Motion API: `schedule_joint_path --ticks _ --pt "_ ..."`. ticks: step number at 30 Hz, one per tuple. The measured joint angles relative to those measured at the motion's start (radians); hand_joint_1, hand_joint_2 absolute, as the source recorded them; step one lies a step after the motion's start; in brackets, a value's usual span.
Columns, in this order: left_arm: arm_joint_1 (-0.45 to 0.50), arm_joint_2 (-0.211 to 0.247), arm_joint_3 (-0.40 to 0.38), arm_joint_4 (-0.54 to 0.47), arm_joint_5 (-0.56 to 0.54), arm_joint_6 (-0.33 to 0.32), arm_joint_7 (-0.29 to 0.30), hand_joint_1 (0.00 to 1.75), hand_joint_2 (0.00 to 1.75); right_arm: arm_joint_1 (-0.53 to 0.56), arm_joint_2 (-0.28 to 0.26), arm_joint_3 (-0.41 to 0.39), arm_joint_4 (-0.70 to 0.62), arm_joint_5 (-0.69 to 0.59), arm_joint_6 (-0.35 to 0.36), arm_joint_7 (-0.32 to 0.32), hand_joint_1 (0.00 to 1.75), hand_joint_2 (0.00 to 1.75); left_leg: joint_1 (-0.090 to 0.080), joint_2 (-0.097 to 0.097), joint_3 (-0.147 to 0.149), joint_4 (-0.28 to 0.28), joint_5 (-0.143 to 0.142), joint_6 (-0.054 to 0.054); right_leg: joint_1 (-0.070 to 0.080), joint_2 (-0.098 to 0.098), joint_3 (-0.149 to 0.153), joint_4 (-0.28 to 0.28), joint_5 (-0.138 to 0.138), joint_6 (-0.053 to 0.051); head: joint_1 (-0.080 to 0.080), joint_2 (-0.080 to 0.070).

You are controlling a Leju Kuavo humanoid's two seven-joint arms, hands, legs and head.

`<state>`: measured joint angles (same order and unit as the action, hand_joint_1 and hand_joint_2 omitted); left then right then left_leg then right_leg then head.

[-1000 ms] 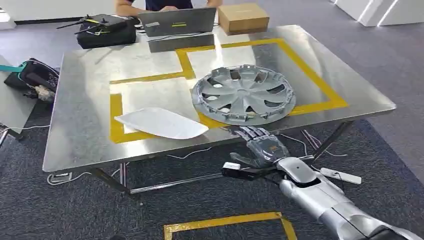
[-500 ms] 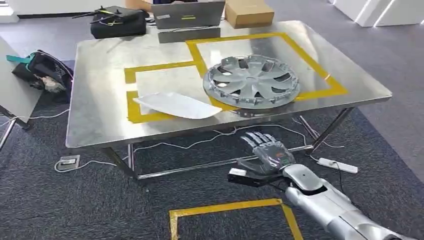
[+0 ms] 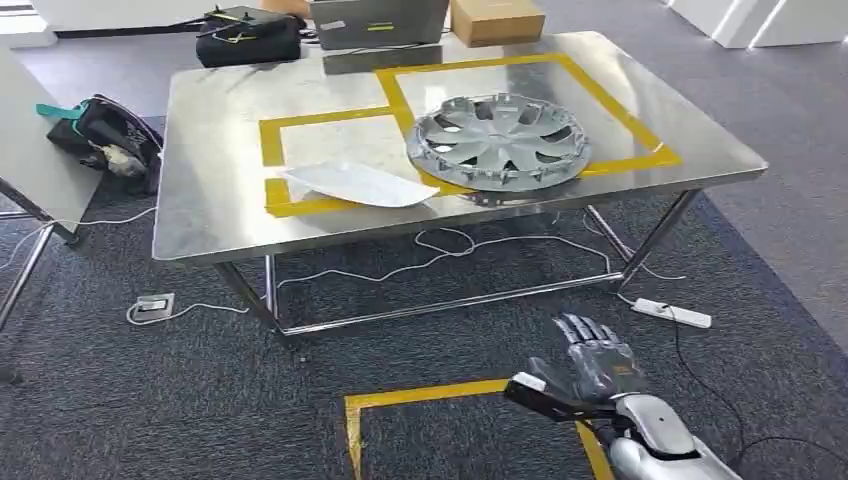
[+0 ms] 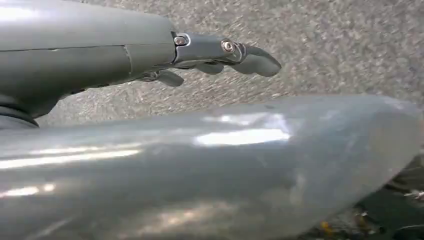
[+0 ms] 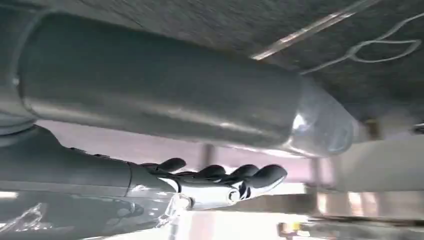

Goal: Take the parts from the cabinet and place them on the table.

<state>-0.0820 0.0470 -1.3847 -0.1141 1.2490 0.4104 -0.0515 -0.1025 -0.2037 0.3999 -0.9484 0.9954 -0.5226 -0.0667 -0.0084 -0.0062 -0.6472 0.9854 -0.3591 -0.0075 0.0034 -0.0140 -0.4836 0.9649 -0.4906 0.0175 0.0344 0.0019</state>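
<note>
The right hand [image 3: 592,368] hangs low over the carpet, palm down, fingers spread and straight, holding nothing. The left hand [image 4: 220,52] points at the carpet, fingers slightly curled, also empty. Well ahead of the right hand, the hubcap [image 3: 498,141] and white panel [image 3: 357,184] lie on the worktop [image 3: 200,215].

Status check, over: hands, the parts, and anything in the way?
Right hand open, empty, low over carpet. Left hand empty, fingers slightly curled. Hubcap and white panel on table. Nothing blocking.
</note>
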Motion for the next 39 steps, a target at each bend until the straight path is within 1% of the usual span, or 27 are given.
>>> schedule_joint_path --ticks 2,4,5,6,8,9,11,12,14,15,16,18,19,20,22,23,24,26,28,30,32,33,34,35,36,37,39 --pt "0.004 -0.005 -0.003 0.000 0.007 0.002 0.000 0.00 0.00 0.034 0.002 -0.043 0.007 -0.024 -0.021 -0.014 0.00 0.00 0.005 0.001 -0.030 0.102 -0.138 -0.012 -0.003 0.004 -0.023 0.000 0.027 -0.011 -0.012 0.000" --pt "0.002 -0.007 -0.004 0.000 0.013 0.005 -0.001 0.00 0.00 0.063 0.014 -0.092 0.033 -0.054 -0.040 -0.040 0.00 0.00 0.010 0.001 -0.061 0.256 -0.229 -0.020 -0.003 0.003 -0.062 0.002 0.057 -0.010 -0.010 0.000" --pt "0.001 -0.008 -0.004 0.000 0.019 0.005 -0.002 0.00 0.00 0.074 0.022 -0.116 0.050 -0.076 -0.047 -0.057 0.00 0.00 0.012 0.001 -0.061 0.304 -0.224 -0.024 -0.004 0.002 -0.082 0.004 0.070 -0.007 -0.011 0.000" --pt "0.001 -0.008 -0.004 0.000 0.022 0.006 -0.003 0.00 0.00 0.083 0.034 -0.148 0.078 -0.100 -0.053 -0.080 0.00 0.00 0.013 0.001 -0.042 0.308 -0.189 -0.028 -0.006 0.001 -0.102 0.007 0.082 -0.003 -0.010 0.000" --pt "0.001 -0.008 -0.005 0.000 0.029 0.007 -0.003 0.00 0.00 0.090 0.056 -0.206 0.132 -0.127 -0.066 -0.109 0.00 0.00 0.018 0.001 0.036 0.234 -0.117 -0.033 -0.010 0.002 -0.142 0.017 0.104 0.004 -0.010 0.000" --pt "-0.003 -0.008 -0.006 0.000 0.031 0.008 -0.005 0.00 0.00 0.092 0.068 -0.233 0.158 -0.143 -0.072 -0.126 0.00 0.00 0.020 0.001 0.098 0.160 -0.119 -0.034 -0.012 0.004 -0.159 0.025 0.116 0.010 -0.012 0.000" --pt "-0.010 -0.010 -0.010 0.000 0.034 0.013 -0.012 0.00 0.00 0.082 0.090 -0.294 0.248 -0.179 -0.087 -0.168 0.00 0.00 0.022 -0.002 0.227 -0.015 -0.174 -0.026 -0.008 0.004 -0.179 0.044 0.129 0.023 -0.011 0.000" --pt "-0.016 -0.011 -0.010 0.000 0.038 0.014 -0.013 0.00 0.00 0.077 0.097 -0.324 0.296 -0.199 -0.092 -0.182 0.00 0.00 0.020 -0.003 0.221 -0.022 -0.189 -0.014 -0.008 0.003 -0.186 0.047 0.145 0.030 -0.011 0.000" --pt "-0.009 -0.015 -0.011 0.000 0.041 0.018 -0.015 0.00 0.00 0.081 0.113 -0.380 0.382 -0.236 -0.092 -0.198 0.00 0.00 0.016 -0.005 0.203 -0.010 -0.175 0.003 -0.011 0.001 -0.191 0.038 0.169 0.041 -0.011 0.000" --pt "-0.006 -0.017 -0.011 0.000 0.042 0.019 -0.015 0.00 0.00 0.079 0.124 -0.409 0.432 -0.257 -0.090 -0.209 0.00 0.00 0.019 0.001 0.194 -0.011 -0.163 0.015 -0.016 0.006 -0.195 0.043 0.150 0.047 -0.010 0.000" --pt "-0.003 -0.017 -0.013 0.000 0.044 0.022 -0.015 0.00 0.00 0.082 0.131 -0.429 0.466 -0.269 -0.087 -0.211 0.00 0.00 0.018 0.004 0.183 -0.011 -0.153 0.025 -0.016 0.006 -0.208 0.067 0.095 0.051 -0.008 0.000" --pt "-0.002 -0.017 -0.018 0.000 0.049 0.026 -0.017 0.00 0.00 0.085 0.152 -0.476 0.533 -0.287 -0.077 -0.211 0.00 0.00 0.014 0.005 0.154 -0.010 -0.127 0.035 -0.016 0.008 -0.239 0.207 -0.036 0.057 -0.003 0.000" --pt "-0.003 -0.018 -0.021 0.000 0.050 0.027 -0.018 0.00 0.00 0.085 0.159 -0.493 0.560 -0.294 -0.074 -0.210 0.00 0.00 0.011 0.005 0.138 -0.010 -0.113 0.037 -0.016 0.009 -0.252 0.285 -0.073 0.057 -0.002 0.000" --pt "-0.003 -0.019 -0.023 0.000 0.051 0.028 -0.018 0.00 0.00 0.086 0.169 -0.511 0.590 -0.299 -0.067 -0.205 0.00 0.00 0.009 0.005 0.120 -0.008 -0.100 0.036 -0.015 0.010 -0.256 0.344 -0.077 0.057 -0.001 0.000" --pt "0.000 -0.023 -0.027 0.000 0.053 0.029 -0.018 0.00 0.00 0.089 0.183 -0.535 0.627 -0.308 -0.055 -0.201 0.00 0.00 0.007 0.006 0.087 -0.006 -0.076 0.033 -0.015 0.010 -0.211 0.343 -0.009 0.052 -0.001 0.000" --pt "0.000 -0.024 -0.027 0.000 0.056 0.030 -0.018 0.00 0.00 0.091 0.191 -0.547 0.646 -0.315 -0.048 -0.198 0.00 0.00 0.007 0.006 0.073 -0.005 -0.065 0.030 -0.015 0.010 -0.162 0.291 0.027 0.050 -0.002 0.000" --pt "0.000 -0.025 -0.027 0.000 0.059 0.032 -0.018 0.00 0.00 0.091 0.195 -0.556 0.659 -0.319 -0.042 -0.195 0.00 0.00 0.007 0.005 0.060 -0.004 -0.055 0.027 -0.015 0.010 -0.093 0.204 0.039 0.047 -0.001 0.000" --pt "-0.001 -0.026 -0.028 0.000 0.060 0.033 -0.018 0.00 0.00 0.086 0.209 -0.572 0.676 -0.322 -0.029 -0.176 0.00 0.00 0.003 0.005 0.052 0.001 -0.040 0.014 -0.012 0.016 0.047 0.009 -0.033 0.043 0.000 0.000" --pt "-0.004 -0.026 -0.028 0.000 0.061 0.036 -0.018 0.00 0.00 0.086 0.220 -0.582 0.698 -0.320 -0.014 -0.153 0.00 0.00 0.006 0.006 0.052 -0.003 -0.020 0.004 -0.006 0.017 0.024 0.014 -0.029 0.033 0.001 0.000" --pt "-0.004 -0.024 -0.028 0.000 0.065 0.036 -0.018 0.00 0.00 0.088 0.233 -0.587 0.715 -0.314 0.000 -0.124 0.00 0.00 0.009 0.005 0.043 -0.002 -0.016 -0.009 -0.012 0.013 0.006 0.010 -0.016 0.011 0.003 0.000" --pt "0.000 -0.026 -0.028 0.000 0.069 0.038 -0.018 0.00 0.00 0.089 0.238 -0.590 0.723 -0.311 0.015 -0.094 0.00 0.00 0.009 0.005 0.015 0.062 -0.125 -0.019 -0.012 0.012 -0.023 0.010 0.007 -0.008 -0.007 0.000" --pt "0.001 -0.027 -0.028 0.000 0.069 0.038 -0.018 0.00 0.00 0.089 0.241 -0.592 0.725 -0.310 0.020 -0.083 0.00 0.00 0.010 0.005 -0.004 0.130 -0.188 -0.024 -0.012 0.012 -0.038 0.010 0.020 -0.010 -0.009 0.000" --pt "0.000 -0.028 -0.029 0.000 0.069 0.039 -0.018 0.00 0.00 0.090 0.244 -0.594 0.731 -0.307 0.027 -0.068 0.00 0.00 0.011 0.005 -0.023 0.201 -0.229 -0.026 -0.011 0.012 -0.041 0.010 0.031 -0.011 -0.008 0.000" --pt "0.000 -0.027 -0.029 0.000 0.069 0.040 -0.018 0.00 0.00 0.090 0.246 -0.594 0.735 -0.307 0.033 -0.058 0.00 0.00 0.010 0.005 -0.039 0.269 -0.242 -0.027 -0.009 0.011 -0.055 0.012 0.042 -0.011 -0.008 0.000" --pt "0.000 -0.027 -0.029 0.000 0.069 0.042 -0.018 0.00 0.00 0.091 0.248 -0.595 0.739 -0.307 0.038 -0.048 0.00 0.00 0.010 0.005 -0.042 0.308 -0.217 -0.027 -0.009 0.010 -0.069 0.013 0.052 -0.010 -0.008 0.000" --pt "0.001 -0.027 -0.029 0.000 0.069 0.044 -0.018 0.00 0.00 0.093 0.250 -0.595 0.742 -0.306 0.043 -0.038 0.00 0.00 0.010 0.005 -0.020 0.297 -0.177 -0.025 -0.008 0.010 -0.081 0.014 0.061 -0.007 -0.008 0.000" --pt "0.001 -0.027 -0.029 0.000 0.070 0.047 -0.018 0.00 0.00 0.094 0.255 -0.595 0.750 -0.303 0.057 -0.011 0.00 0.00 0.009 0.005 0.082 0.151 -0.116 -0.016 -0.007 0.011 -0.096 0.016 0.073 -0.001 -0.009 0.000"
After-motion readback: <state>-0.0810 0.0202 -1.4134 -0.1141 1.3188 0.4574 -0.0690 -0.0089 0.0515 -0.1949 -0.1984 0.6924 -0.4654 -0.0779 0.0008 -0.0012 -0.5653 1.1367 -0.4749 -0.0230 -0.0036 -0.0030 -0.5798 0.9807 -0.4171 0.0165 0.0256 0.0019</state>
